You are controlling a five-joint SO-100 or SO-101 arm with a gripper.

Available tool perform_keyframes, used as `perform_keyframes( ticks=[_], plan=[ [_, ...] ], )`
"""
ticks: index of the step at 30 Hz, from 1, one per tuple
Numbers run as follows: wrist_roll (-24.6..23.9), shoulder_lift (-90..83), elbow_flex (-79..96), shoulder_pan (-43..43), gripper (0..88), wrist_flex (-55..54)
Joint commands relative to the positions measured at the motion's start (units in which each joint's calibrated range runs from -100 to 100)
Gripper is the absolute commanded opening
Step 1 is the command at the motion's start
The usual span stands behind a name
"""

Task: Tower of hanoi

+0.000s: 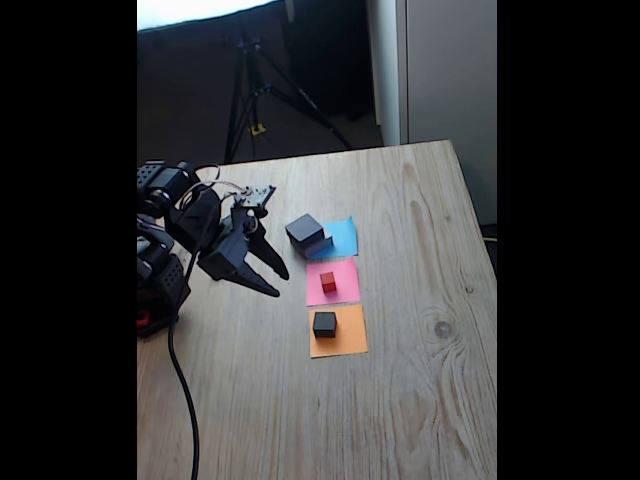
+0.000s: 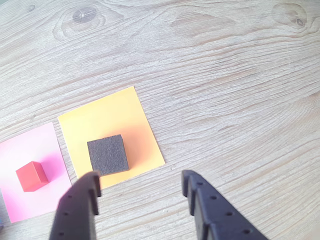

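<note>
In the fixed view three paper squares lie in a column at mid-table. On the blue square [image 1: 343, 238] stands a dark block [image 1: 304, 229], with what looks like a flatter grey block [image 1: 321, 243] under it. A tiny red cube [image 1: 328, 282] [image 2: 32, 176] rests on the pink square [image 1: 335, 285] [image 2: 47, 150]. The orange square [image 1: 345, 335] [image 2: 120, 117] holds a small black cube [image 1: 324, 323] [image 2: 107, 154]. My gripper [image 1: 280, 283] [image 2: 140, 182] hangs open and holds nothing, left of the pink square in the fixed view. In the wrist view its fingertips [image 2: 92, 182] stand just short of the black cube.
The arm's base [image 1: 160, 280] sits at the table's left edge, and a black cable [image 1: 185, 400] trails from it toward the front. A tripod [image 1: 250, 90] stands on the floor behind the table. Bare wood [image 1: 430, 380] [image 2: 240, 75] spreads right of the squares.
</note>
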Motion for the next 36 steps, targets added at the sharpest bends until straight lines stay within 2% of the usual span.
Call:
perform_keyframes(
  ticks=[1,5,10,16,21,36],
  plan=[
    [0.87,-2.95,5.11,-0.39,27.1,-9.80],
    [0.87,-2.65,10.11,-0.56,31.5,-17.00],
    [0.87,-1.51,19.39,-0.89,32.5,-33.02],
    [0.87,1.89,26.30,-1.90,32.5,-46.30],
    [0.87,7.11,35.66,-2.56,32.5,-65.80],
    [0.87,27.40,48.48,-5.16,32.5,-102.96]
  ],
)
